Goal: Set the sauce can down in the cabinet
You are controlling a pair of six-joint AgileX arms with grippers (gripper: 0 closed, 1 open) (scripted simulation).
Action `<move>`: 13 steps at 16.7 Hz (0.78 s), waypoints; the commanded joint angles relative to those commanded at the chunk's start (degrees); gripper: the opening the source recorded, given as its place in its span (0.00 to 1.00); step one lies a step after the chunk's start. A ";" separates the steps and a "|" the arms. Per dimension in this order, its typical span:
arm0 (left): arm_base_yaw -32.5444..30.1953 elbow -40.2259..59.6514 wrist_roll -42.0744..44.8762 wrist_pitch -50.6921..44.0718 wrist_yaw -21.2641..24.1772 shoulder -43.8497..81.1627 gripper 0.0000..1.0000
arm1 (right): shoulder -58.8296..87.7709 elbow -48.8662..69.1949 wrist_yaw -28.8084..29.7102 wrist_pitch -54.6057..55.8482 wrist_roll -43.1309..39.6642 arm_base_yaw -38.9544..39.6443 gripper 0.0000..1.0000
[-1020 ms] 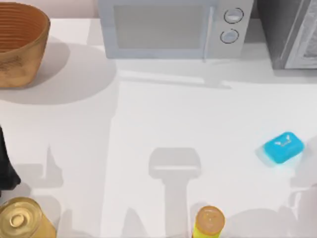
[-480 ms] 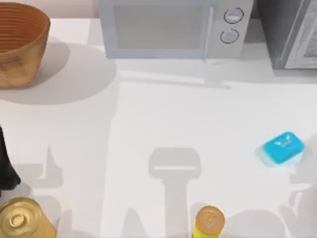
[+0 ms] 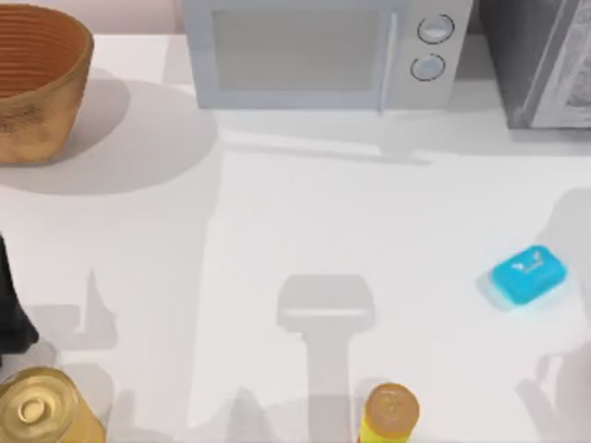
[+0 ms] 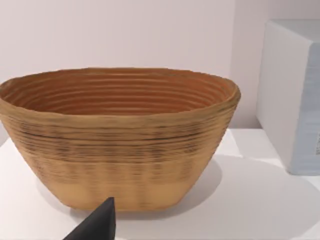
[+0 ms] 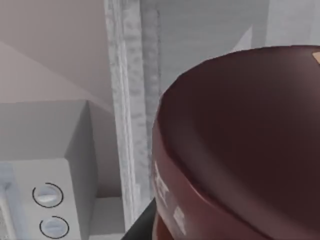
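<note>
Sauce can (image 5: 240, 145) rides my right wrist view, maroon top tilted, close before the cabinet (image 5: 127, 100) frame (microwave (image 5: 45, 175) beside it); my grip's state I cannot tell.

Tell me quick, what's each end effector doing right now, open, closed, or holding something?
Left: cannot be told; one dark fingertip shows in front of the basket.
Right: cannot be told; the sauce can sits right against its camera, near the cabinet.

A white table (image 3: 277, 231) stands against a plain pale pink wall (image 4: 125, 35), evenly lit with soft shadows.
</note>
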 joint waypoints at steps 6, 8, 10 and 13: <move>0.00 0.00 0.00 0.00 0.00 0.00 1.00 | 23.94 35.11 3.66 -8.44 0.21 3.34 0.00; 0.00 0.00 0.00 0.00 0.00 0.00 1.00 | 31.19 46.00 4.39 -11.02 -0.08 4.68 0.00; 0.00 0.00 0.00 0.00 0.00 0.00 1.00 | 37.47 55.52 4.86 -13.29 -0.52 5.98 0.00; 0.00 0.00 0.00 0.00 0.00 0.00 1.00 | 44.87 66.06 5.20 -16.03 -1.28 7.68 0.00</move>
